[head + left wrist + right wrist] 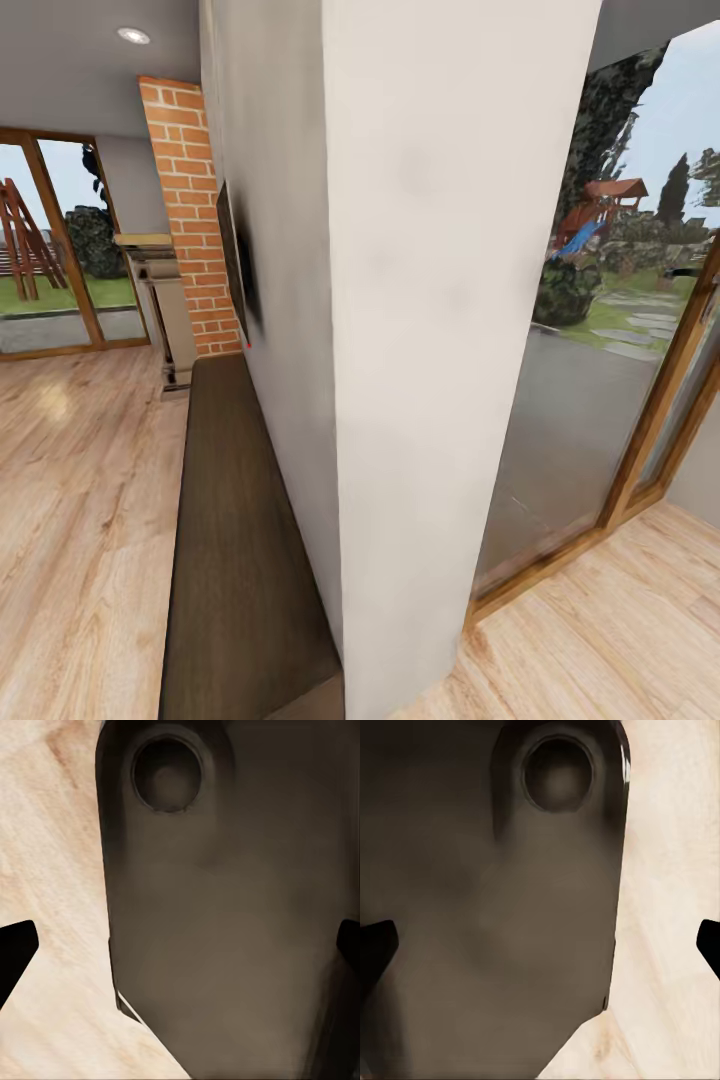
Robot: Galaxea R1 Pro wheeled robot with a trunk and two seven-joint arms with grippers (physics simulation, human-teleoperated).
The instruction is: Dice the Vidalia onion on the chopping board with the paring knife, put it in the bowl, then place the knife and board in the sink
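Black fingertips of my left gripper point(180, 949) sit at the two edges of the left wrist view, spread wide with nothing between them; beyond them lies a dark, smooth panel of my own body point(225, 945) with a round recess, and pale wooden floor point(52, 870) beside it. My right gripper point(540, 941) is the same: tips far apart, empty, over the same kind of dark panel and light planks.

Further out, the head view meets the end of a white wall point(440, 300) very close ahead. A long dark-brown sideboard point(240, 540) runs along the wall's left face, with a flat black screen point(235, 255) above it and a brick column point(190, 210) behind. Glass doors point(560, 400) to the right open onto a garden.

No onion, sink, board, knife or bowl is before me, so where they are I cannot say. I judge I am on the way to the kitchen, the first step not yet begun. Next I need to steer the base clear of this wall corner and find the countertop before reaching for anything.
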